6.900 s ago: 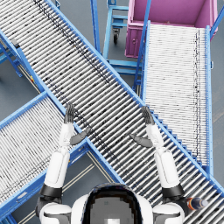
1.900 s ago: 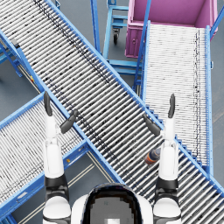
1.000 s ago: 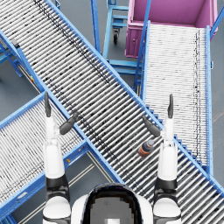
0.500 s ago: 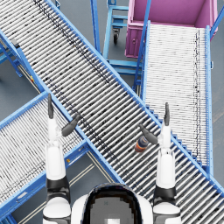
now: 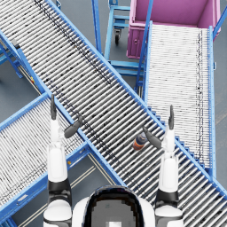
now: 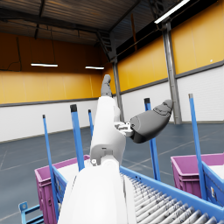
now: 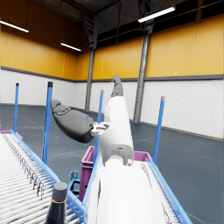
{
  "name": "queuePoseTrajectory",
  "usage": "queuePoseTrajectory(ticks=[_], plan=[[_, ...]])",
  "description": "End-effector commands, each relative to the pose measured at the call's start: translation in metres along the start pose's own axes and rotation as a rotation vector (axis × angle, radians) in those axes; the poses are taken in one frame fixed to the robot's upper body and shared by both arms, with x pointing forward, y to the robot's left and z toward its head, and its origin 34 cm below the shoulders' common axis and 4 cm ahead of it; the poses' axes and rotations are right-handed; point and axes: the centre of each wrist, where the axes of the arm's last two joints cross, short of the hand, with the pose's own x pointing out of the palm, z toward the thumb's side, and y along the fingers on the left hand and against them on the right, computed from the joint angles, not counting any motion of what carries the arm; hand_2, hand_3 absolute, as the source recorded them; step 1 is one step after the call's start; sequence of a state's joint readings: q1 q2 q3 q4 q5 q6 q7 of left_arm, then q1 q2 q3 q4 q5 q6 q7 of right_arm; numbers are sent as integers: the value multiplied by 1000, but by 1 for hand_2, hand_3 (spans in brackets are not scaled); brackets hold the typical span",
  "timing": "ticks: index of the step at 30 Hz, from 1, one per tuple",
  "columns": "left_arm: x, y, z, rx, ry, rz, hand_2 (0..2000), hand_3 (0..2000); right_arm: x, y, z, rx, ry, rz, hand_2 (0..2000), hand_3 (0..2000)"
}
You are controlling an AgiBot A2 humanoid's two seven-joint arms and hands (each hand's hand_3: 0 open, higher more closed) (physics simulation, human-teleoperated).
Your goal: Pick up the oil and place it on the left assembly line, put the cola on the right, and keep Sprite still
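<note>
Right hand (image 5: 165,135) is spread wide and holds nothing: fingers straight out, thumb angled off toward the robot's middle. In the right wrist view the same hand (image 7: 94,124) shows the same, with the thumb well away from the fingers and nothing between them. Left hand (image 5: 60,124) is also wide and holds nothing, thumb pointing inward; the left wrist view (image 6: 131,124) confirms it.

A dark bottle (image 5: 140,142) sits on the central roller conveyor (image 5: 88,88), just beside the right thumb and on its inner side. Cannot tell if the thumb touches it. From the right wrist camera only the bottle's (image 7: 57,205) dark cap and neck show; it stands upright, below the thumb and not gripped. The label is too small to read, so cannot tell which drink it is.

The central conveyor runs diagonally between the arms. The left conveyor (image 5: 22,146) lies under the left arm, and the left hand is over the blue rail where the two meet. The right conveyor (image 5: 177,75) runs along beyond the right hand, with a pink bin (image 5: 133,42) at its far end. All three conveyors have blue frames.
</note>
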State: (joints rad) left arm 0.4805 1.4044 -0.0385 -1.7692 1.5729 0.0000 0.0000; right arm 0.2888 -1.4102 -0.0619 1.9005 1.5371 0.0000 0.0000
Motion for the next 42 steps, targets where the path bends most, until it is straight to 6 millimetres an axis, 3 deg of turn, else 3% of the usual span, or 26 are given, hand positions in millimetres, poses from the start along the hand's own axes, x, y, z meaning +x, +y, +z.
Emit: queuePoseTrajectory(ticks=[1, 4, 9, 15, 21, 25, 28, 29, 31, 33, 39, 42], plan=[[0, 0, 0, 0, 0, 2, 0, 0, -8, -11, 9, -47, 13, -27, 0, 0], [-4, 1, 2, 9, 1, 18, 0, 0, -3, -9, 7, -38, 4, -9, 0, 0], [-6, -1, 2, 6, 1, 28, 0, 0, 13, 15, -26, 117, -14, 53, 0, 0], [-3, -1, 0, -1, -4, 18, 0, 0, 31, 33, -41, 199, -33, 128, 0, 0], [-1, -1, -4, -16, -9, 14, 0, 0, 57, 53, -83, 379, -53, 222, 0, 0], [0, 1, -7, -26, -11, 14, 0, 0, 69, 53, -109, 470, -60, 243, 0, 0], [1, -2, -9, -36, -13, 12, 0, 0, 67, 53, -131, 547, -54, 221, 0, 0], [0, 7, -8, -25, -14, 16, 0, 0, 70, 53, -141, 586, -53, 227, 0, 0], [1, 1, -11, -41, -15, 13, 0, 0, 81, 56, -156, 648, -52, 259, 0, 0], [-1, 9, -12, -41, -16, 23, 0, 0, 89, 58, -170, 706, -49, 279, 0, 0], [-5, 11, -15, -52, -16, 39, 0, 0, 105, 67, -196, 832, -34, 325, 0, 0], [-4, 7, -19, -68, -18, 36, 0, 0, 114, 63, -196, 829, -29, 346, 0, 0]])
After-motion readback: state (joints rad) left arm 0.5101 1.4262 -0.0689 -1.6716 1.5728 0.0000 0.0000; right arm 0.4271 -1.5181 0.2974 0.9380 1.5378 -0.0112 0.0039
